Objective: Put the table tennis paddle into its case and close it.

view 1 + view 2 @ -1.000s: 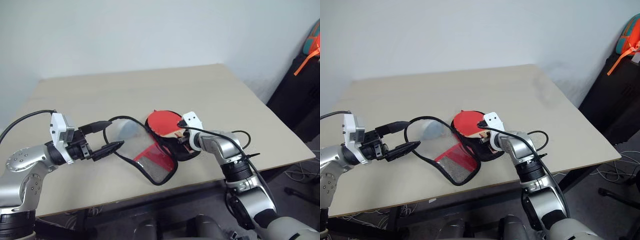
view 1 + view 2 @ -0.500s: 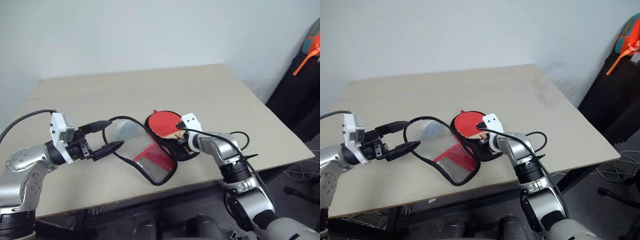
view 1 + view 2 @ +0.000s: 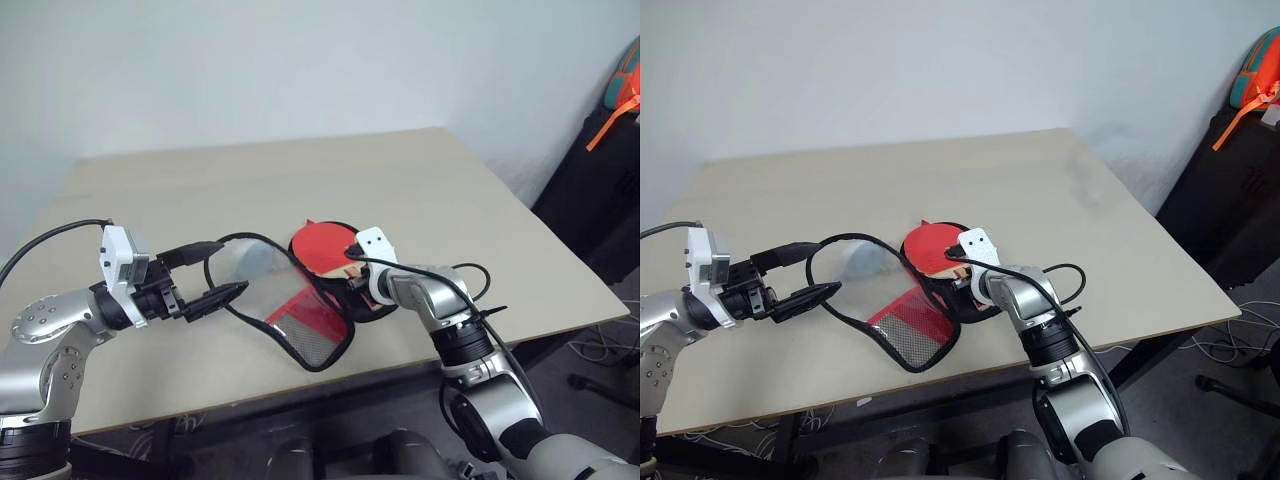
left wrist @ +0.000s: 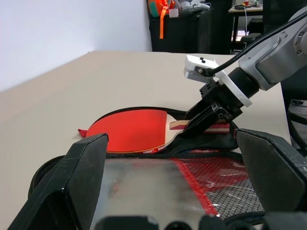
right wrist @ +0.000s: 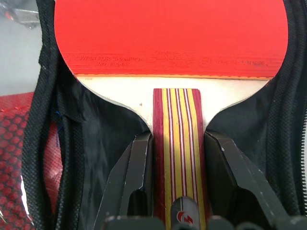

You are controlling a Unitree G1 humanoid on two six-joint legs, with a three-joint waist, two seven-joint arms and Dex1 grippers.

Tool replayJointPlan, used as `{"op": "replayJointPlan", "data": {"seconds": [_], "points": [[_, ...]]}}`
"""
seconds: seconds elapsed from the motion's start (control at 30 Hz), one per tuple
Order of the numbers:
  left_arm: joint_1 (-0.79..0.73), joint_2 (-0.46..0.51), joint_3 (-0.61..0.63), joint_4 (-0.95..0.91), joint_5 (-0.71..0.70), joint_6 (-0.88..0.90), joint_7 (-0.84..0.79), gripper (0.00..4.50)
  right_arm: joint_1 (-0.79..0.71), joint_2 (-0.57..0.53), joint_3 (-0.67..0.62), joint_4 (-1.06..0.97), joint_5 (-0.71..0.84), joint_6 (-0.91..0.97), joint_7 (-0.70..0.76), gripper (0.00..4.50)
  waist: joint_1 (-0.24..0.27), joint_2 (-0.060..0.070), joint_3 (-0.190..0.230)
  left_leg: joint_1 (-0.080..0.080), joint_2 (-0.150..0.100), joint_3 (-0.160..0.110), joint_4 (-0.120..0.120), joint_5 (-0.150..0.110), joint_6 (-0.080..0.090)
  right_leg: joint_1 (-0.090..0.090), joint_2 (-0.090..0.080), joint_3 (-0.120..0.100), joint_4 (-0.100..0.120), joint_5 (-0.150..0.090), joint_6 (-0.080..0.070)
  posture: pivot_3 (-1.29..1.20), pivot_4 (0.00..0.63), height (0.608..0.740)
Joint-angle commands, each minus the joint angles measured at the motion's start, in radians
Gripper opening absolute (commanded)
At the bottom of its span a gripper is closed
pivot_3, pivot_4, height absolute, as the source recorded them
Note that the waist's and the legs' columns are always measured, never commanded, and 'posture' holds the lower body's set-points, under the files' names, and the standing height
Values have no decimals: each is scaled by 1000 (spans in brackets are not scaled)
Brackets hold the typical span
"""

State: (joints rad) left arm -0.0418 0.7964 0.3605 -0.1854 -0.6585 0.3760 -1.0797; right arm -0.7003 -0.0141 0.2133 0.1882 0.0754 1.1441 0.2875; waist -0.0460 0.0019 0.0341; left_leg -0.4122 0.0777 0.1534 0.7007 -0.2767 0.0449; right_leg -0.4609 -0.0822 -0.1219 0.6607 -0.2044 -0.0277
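Note:
The table tennis paddle (image 3: 325, 243), with a red rubber face and a striped wooden handle (image 5: 176, 143), lies in the lower half of the open case (image 3: 372, 308) on the table. My right gripper (image 5: 176, 140) is shut on the handle, one black finger on each side. The case's other half (image 3: 300, 320), with red mesh and silvery lining edged in black, spreads toward my left gripper (image 3: 234, 265). That gripper stands open and level, above the flap's edge, with nothing between its wide-apart fingers (image 4: 86, 167).
The beige table (image 3: 300, 170) extends bare behind the case, and its front edge runs just below the flap. A dark bag with an orange strap (image 3: 622, 95) stands off the table at the far right. Cables lie on the floor there.

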Motion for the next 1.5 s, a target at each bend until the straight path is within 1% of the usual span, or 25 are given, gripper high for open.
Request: {"op": "replayJointPlan", "data": {"seconds": [0.03,0.07,0.17,0.27,0.3,0.4,0.5,0.63,0.73,0.83,1.0,1.1,1.2,1.37,1.5], "points": [[-8,1,18,-24,-2,-19,5,4500,-15,-12,1,-28,5,-12,7,1882,0,0,0,0,0,0,0,0,0,0,0,0,0,0,0,0,0,706],[-10,2,18,-23,-2,-18,5,4500,-16,-18,2,-29,6,-14,11,2056,0,0,0,0,0,0,0,0,0,0,0,0,0,0,0,0,0,706],[-18,9,23,-16,-4,-14,3,4500,-26,-49,-2,-47,13,-12,36,3033,0,0,0,0,0,0,0,0,0,0,0,0,0,0,0,0,0,706],[-19,30,59,-14,-19,-4,0,4500,-41,-110,-29,-125,62,13,114,4148,0,0,0,0,0,-1,0,0,0,0,0,0,0,0,0,0,0,706],[-18,41,79,-12,-27,-1,-4,4500,-46,-134,-52,-171,105,33,158,4456,0,0,0,0,0,-1,0,0,0,0,0,0,0,0,0,0,0,706],[12,85,159,12,-43,10,-30,4500,-52,-265,-130,-333,234,46,317,4456,0,0,0,0,0,-1,0,0,0,-1,0,0,0,0,0,0,0,706],[88,112,221,12,-61,39,-71,4500,-49,-394,-225,-411,339,49,429,4456,0,1,1,1,1,-3,-1,0,1,0,0,0,-1,0,0,0,0,706],[163,112,280,13,-100,93,-86,4500,-16,-523,-246,-402,354,-8,480,4456,2,-2,0,2,1,-4,-2,0,1,1,-2,0,-2,-1,0,0,0,706],[215,99,286,60,-116,147,-92,4500,4,-589,-250,-388,364,-38,516,4456,1,-1,0,2,1,-6,-2,-1,1,0,-2,0,-2,-1,0,0,0,706],[225,75,261,133,-159,260,-60,3930,1,-616,-238,-372,358,-55,513,4500,1,0,0,2,1,-6,-2,0,1,0,-2,0,-1,-1,0,0,0,706],[236,-9,190,184,-129,298,-10,2220,-4,-626,-219,-365,354,-66,496,4500,2,-1,0,2,1,-6,-2,-1,1,0,-2,0,-2,0,0,0,0,706],[209,-88,106,121,-159,355,39,1190,-3,-622,-213,-366,359,-66,487,4500,4,-2,0,2,0,-7,-1,0,2,1,-3,0,-2,0,0,0,0,706],[146,-164,13,97,-109,344,116,144,-3,-616,-205,-378,362,-65,478,4500,10,-3,0,2,-1,-7,-1,0,3,2,-4,0,-2,0,0,0,0,706],[26,-215,-52,96,-138,390,157,144,-13,-595,-206,-384,373,-51,455,4500,12,-4,-1,2,0,-7,0,0,3,1,-2,0,-1,0,-1,0,0,706],[-67,-313,-148,86,-92,360,220,144,-12,-583,-203,-384,369,-60,434,4500,15,-3,-1,2,-2,-6,0,1,4,2,-2,0,-1,0,0,0,0,706]]}}
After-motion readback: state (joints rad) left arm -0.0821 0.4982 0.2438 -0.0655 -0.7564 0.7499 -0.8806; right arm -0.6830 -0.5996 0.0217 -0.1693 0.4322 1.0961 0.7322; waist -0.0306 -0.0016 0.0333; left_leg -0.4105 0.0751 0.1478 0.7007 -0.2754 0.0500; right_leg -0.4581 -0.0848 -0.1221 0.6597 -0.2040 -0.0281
